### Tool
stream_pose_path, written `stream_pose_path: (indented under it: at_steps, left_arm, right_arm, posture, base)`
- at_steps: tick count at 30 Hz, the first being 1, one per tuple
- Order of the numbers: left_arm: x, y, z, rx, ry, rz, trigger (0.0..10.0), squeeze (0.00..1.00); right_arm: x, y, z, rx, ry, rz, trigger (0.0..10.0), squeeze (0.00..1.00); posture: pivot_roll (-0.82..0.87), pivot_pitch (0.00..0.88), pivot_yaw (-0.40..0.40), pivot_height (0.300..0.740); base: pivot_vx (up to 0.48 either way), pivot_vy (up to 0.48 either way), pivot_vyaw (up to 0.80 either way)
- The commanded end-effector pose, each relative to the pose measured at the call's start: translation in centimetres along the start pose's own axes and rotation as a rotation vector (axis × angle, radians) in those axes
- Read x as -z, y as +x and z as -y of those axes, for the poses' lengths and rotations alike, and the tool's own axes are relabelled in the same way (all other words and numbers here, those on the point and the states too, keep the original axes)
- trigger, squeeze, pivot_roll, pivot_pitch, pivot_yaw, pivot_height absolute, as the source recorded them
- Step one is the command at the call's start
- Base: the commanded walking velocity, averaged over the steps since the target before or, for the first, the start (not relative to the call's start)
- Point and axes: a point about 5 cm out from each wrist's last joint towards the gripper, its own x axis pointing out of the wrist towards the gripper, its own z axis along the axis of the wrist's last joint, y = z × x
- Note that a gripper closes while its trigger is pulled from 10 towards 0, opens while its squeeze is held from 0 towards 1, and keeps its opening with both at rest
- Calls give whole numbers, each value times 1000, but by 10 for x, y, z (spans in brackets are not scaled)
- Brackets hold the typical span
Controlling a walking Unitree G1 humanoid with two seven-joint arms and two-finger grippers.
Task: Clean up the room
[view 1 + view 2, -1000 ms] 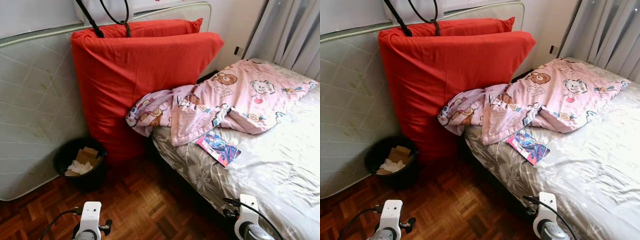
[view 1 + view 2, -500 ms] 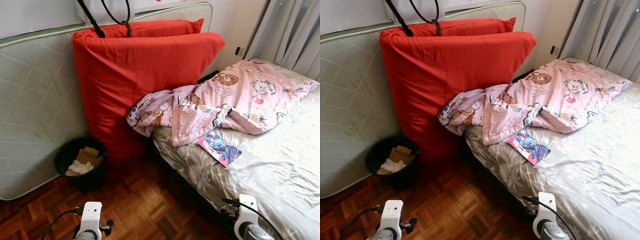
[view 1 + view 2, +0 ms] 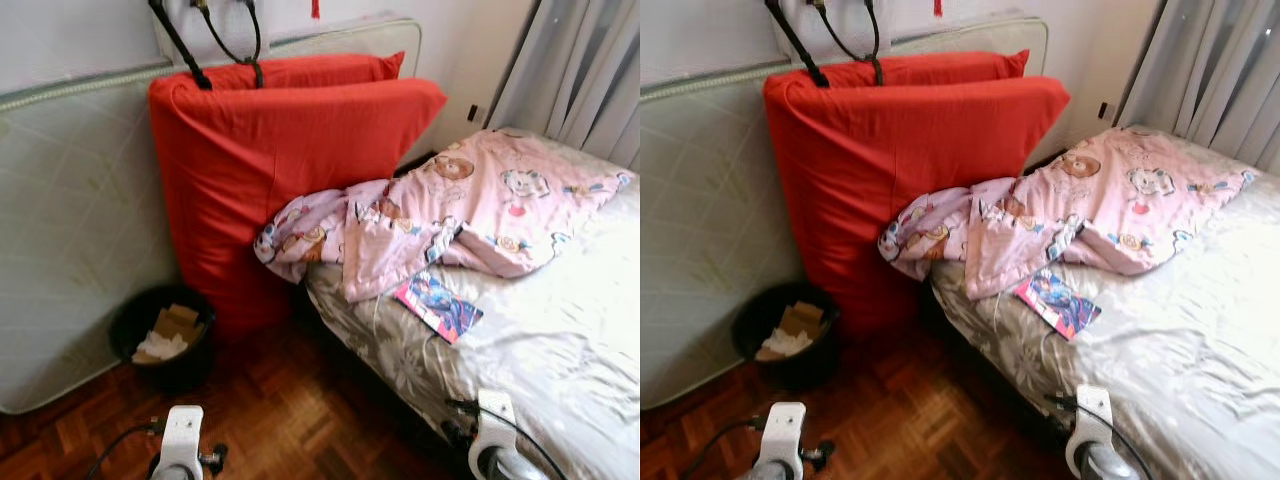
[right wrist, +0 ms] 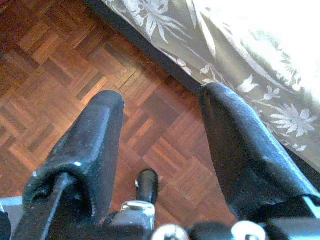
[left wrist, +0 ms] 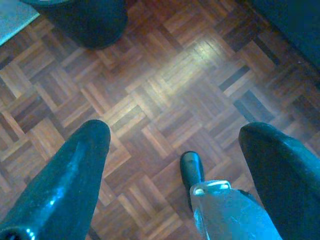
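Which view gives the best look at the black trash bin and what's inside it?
The left eye view shows the black trash bin best: whole, from above, with cardboard and crumpled paper inside. The right eye view shows much the same, nearer the frame's edge. The left wrist view catches just its dark outer wall, beyond the open left gripper.

one bin [image 3: 160,335], one comic book [image 3: 438,306], one blanket [image 3: 450,205]
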Motion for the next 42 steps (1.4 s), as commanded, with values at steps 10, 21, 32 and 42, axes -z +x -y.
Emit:
stream_pose_path:
  at_steps: [10, 21, 32, 42]
  left_arm:
    - [5, -1, -3, -1, -11, -24, 10000, 0]
    - [6, -1, -5, -1, -5, -26, 10000, 0]
    - [7, -3, -5, 9, -46, 7, 10000, 0]
    - [7, -4, -3, 13, -75, 50, 10000, 0]
  right_arm:
    - [-2, 1, -1, -7, 12, 2, 10000, 0]
    - [-1, 1, -4, -15, 21, 9, 10000, 0]
    - [-2, 0, -7, -37, 0, 67, 10000, 0]
    - [-3, -2, -4, -17, -6, 107, 10000, 0]
  posture:
    - [-48, 0, -17, 740]
    - [-45, 0, 0, 740]
    - [-68, 0, 15, 740]
    - [-96, 0, 1, 740]
  base:
    - [332, 0, 0]
    - [332, 0, 0]
    - [235, 0, 0]
    - [0, 0, 0]
